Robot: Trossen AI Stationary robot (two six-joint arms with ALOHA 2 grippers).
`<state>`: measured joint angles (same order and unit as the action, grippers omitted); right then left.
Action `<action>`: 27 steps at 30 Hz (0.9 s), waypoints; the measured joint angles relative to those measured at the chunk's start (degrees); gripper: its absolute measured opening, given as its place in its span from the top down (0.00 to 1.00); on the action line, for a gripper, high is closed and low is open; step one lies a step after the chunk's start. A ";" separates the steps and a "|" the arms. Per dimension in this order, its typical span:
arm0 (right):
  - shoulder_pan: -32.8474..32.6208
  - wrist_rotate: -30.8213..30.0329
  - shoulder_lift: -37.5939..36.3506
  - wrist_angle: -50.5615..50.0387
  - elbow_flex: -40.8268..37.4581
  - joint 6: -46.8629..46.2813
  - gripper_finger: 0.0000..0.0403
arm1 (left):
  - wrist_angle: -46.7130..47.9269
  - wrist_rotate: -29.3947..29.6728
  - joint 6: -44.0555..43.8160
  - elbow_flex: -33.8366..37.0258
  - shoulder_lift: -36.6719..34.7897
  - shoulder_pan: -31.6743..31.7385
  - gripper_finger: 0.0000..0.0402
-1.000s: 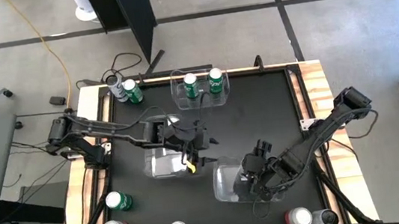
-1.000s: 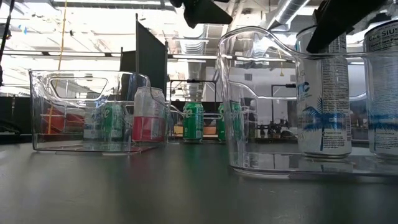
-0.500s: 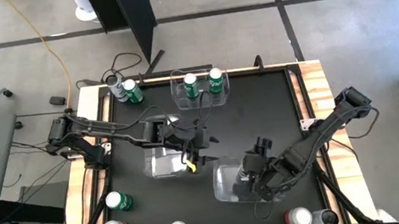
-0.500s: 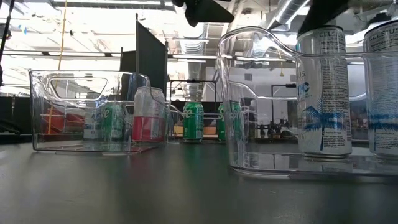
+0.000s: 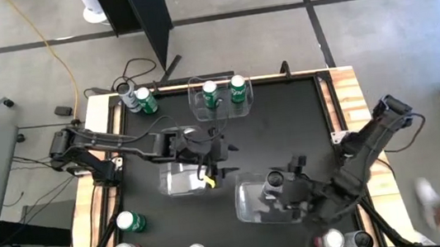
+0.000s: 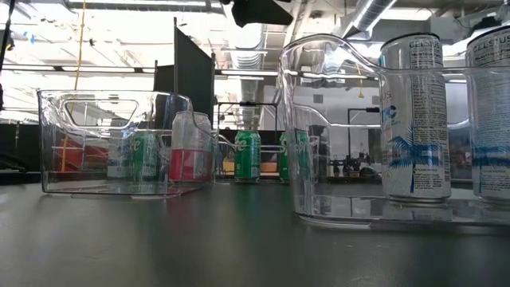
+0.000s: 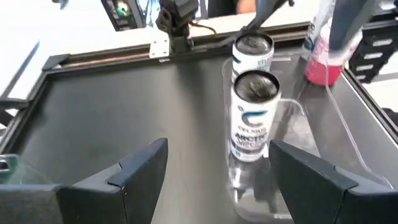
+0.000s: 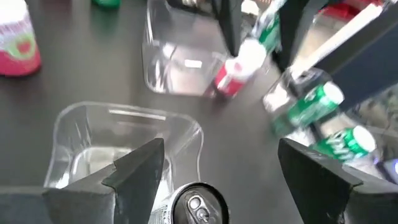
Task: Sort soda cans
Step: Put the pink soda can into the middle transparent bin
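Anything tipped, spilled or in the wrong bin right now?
Nothing stands out. The two white cans stand upright in the near bin, two green cans upright in the far bin. No spill shows.

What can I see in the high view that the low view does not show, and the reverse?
Only the high view shows both grippers, the left gripper and right gripper, each open, and the cans along the table's near edge, such as the green can. Only the low view shows the printed label on the white can. Both show the far bin holding two green cans.
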<state>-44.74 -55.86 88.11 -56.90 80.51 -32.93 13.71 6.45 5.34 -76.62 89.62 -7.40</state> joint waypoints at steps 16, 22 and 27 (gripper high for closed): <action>-17.88 4.45 -12.52 -7.60 -6.93 -16.40 0.18 | -2.90 0.93 0.84 0.00 -1.24 -1.27 0.31; -20.74 3.76 -15.18 -10.68 -6.93 -16.19 0.18 | -4.91 4.35 -2.01 0.00 -1.24 -1.27 0.31; -20.91 -5.38 -14.99 -12.73 -6.93 -7.55 0.18 | -5.83 10.12 -3.21 0.00 -1.24 -1.12 0.31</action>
<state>-65.65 -61.23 73.12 -69.63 73.58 -40.48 7.88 16.56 2.13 -76.62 88.38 -8.52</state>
